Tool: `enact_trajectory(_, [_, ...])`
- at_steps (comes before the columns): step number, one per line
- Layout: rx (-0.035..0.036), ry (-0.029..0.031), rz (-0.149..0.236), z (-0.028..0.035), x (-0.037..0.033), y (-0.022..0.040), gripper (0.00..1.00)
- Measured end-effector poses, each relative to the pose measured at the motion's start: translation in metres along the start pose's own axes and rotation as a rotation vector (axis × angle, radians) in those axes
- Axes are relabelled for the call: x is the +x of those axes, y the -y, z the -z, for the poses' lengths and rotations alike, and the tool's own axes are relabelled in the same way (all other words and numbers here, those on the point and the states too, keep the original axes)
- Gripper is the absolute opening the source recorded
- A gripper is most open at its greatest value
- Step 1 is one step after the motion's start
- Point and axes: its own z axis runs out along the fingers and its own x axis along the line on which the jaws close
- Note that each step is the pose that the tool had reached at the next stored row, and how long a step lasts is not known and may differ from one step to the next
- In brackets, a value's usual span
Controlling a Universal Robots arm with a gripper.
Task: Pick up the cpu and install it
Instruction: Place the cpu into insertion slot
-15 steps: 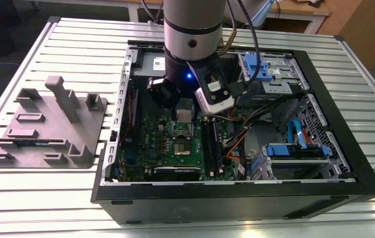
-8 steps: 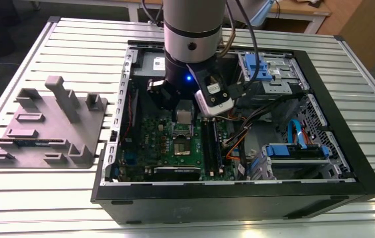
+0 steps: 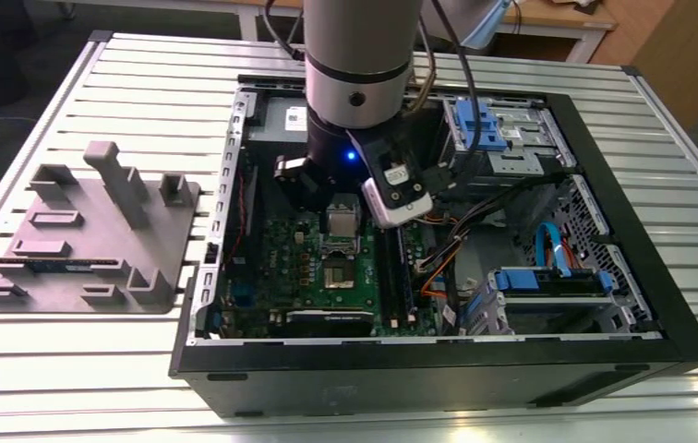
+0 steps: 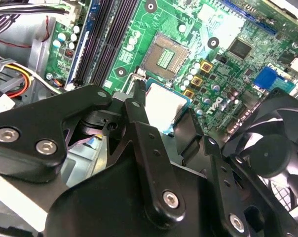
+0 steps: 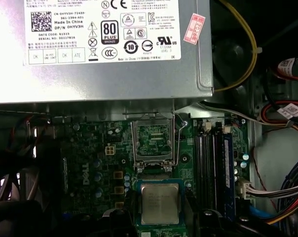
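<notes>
The cpu (image 4: 164, 106), a small square chip with a silvery top and greenish rim, sits between my gripper's two black fingers (image 4: 139, 106). My gripper (image 4: 166, 112) is shut on its edges and holds it above the green motherboard (image 4: 223, 74). In the first wrist view the cpu (image 5: 160, 201) hangs just short of the socket (image 5: 153, 132), whose metal frame stands raised. The bare socket (image 4: 165, 54) lies beyond the chip, with nothing in it. In the exterior view the arm (image 3: 349, 111) reaches down into the computer case (image 3: 448, 355), over the socket (image 3: 339, 251).
A grey power supply (image 5: 99, 49) borders the socket on one side, memory slots (image 5: 213, 163) on another. A black fan (image 4: 272, 148) and bundled cables (image 5: 282, 192) are close by. Drive cages with blue clips (image 3: 552, 281) fill the case's right side. A grey fixture tray (image 3: 90, 231) lies outside, on the exterior view's left.
</notes>
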Motion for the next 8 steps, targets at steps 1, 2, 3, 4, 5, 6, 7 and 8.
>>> enact_trajectory(1, [0.0001,0.0000,0.000,-0.0010,0.0000,0.0009,0.47])
enact_trajectory(2, [0.0000,0.0000,0.000,-0.0020,0.0000,0.0016,0.47])
enact_trajectory(3, [0.0000,0.0000,0.000,-0.0030,-0.0001,0.0024,0.47])
enact_trajectory(4, [0.0000,0.0000,0.000,-0.0040,-0.0001,0.0033,0.47])
enact_trajectory(5, [0.0000,0.0000,0.000,-0.0049,-0.0001,0.0042,0.47])
enact_trajectory(6, [0.0000,0.0000,0.000,-0.0058,-0.0001,0.0051,0.47])
enact_trajectory(7, [0.0001,0.0000,0.000,-0.0067,-0.0002,0.0062,0.47])
enact_trajectory(8, [0.0000,0.0000,0.000,-0.0078,-0.0002,0.0072,0.47])
